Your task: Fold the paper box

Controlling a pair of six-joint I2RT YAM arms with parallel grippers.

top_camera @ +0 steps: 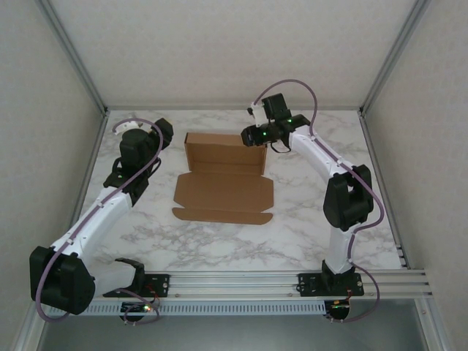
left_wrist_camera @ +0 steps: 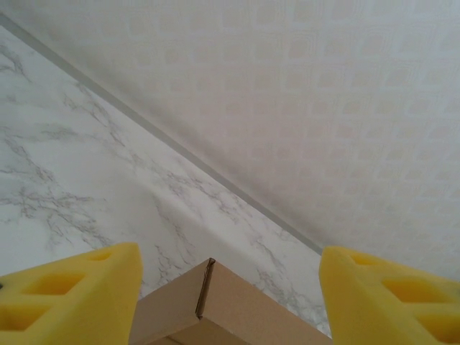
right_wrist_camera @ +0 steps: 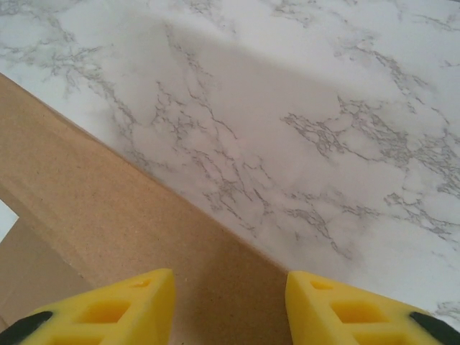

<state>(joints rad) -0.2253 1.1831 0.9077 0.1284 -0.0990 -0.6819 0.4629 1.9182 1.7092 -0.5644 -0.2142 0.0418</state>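
The paper box (top_camera: 223,175) is plain brown cardboard in the middle of the table. Its far part stands up as a shallow tray with raised walls, and its lid panel lies flat toward me. My left gripper (top_camera: 162,133) hovers just left of the tray's far left corner. In the left wrist view its yellow fingers (left_wrist_camera: 86,287) stand wide apart, with that box corner (left_wrist_camera: 208,302) low between them and untouched. My right gripper (top_camera: 249,137) is at the tray's far right corner. Its yellow fingers (right_wrist_camera: 122,309) are apart over a brown wall (right_wrist_camera: 108,208), gripping nothing.
The marble table (top_camera: 314,219) is boxed in by pale walls and aluminium posts (top_camera: 73,51) at the back corners. A rail (top_camera: 292,281) carrying both arm bases runs along the near edge. The back wall (left_wrist_camera: 323,108) rises close behind the box.
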